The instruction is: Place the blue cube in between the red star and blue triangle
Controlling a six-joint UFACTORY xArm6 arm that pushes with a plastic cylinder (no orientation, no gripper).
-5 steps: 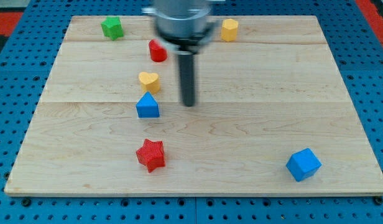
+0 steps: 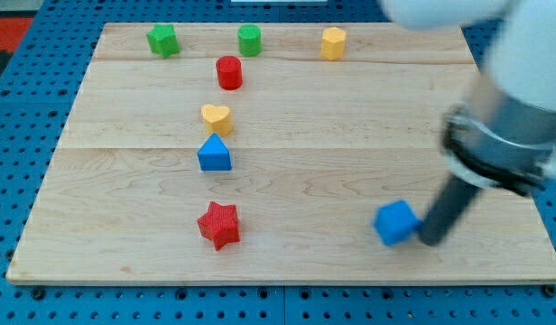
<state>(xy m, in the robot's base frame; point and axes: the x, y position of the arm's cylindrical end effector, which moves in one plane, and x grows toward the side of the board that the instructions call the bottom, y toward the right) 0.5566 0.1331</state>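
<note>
The blue cube [image 2: 395,222] lies on the wooden board [image 2: 350,117] at the lower right. My tip [image 2: 430,238] is right against the cube's right side. The red star [image 2: 219,225] lies at the lower left of centre. The blue triangle [image 2: 214,153] lies above the star, with a gap between them. The cube is far to the right of both.
A yellow heart [image 2: 217,117] sits just above the blue triangle. A red cylinder [image 2: 228,71] is above that. A green block [image 2: 162,40], a green cylinder [image 2: 250,40] and a yellow block [image 2: 332,42] line the top edge.
The rod has swung from the board's middle to the lower right. The blue cube has slid left from its earlier spot. A green cylinder, hidden before, now shows.
</note>
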